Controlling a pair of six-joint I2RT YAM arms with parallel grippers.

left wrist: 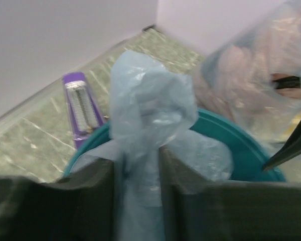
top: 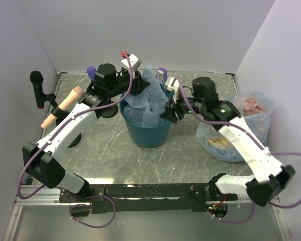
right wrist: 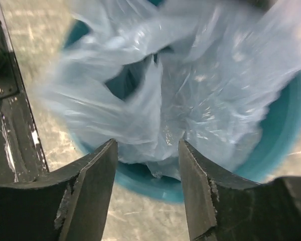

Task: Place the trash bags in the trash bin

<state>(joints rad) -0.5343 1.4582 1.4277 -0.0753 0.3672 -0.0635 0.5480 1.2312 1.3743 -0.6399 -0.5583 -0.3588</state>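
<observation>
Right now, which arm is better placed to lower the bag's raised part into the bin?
Left, probably: the raised top of the trash bag stands between the fingers of the left tool at the rim of the trash bin. The right tool hangs open above, gripping nothing.

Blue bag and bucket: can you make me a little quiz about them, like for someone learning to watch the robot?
1. True or false: the pale-blue bag lies flat beside the teal bucket, not touching it.
2. What sits to the bucket's right in the top view? A) a clear bag stuffed with things B) a red box C) a second bucket
3. Fill in: the right pincer hangs over the bucket with its fingers ____ (open or shut).
Key: 1 false, the bag is stuffed in the bucket and pokes up over its rim; 2 A; 3 open.
</observation>
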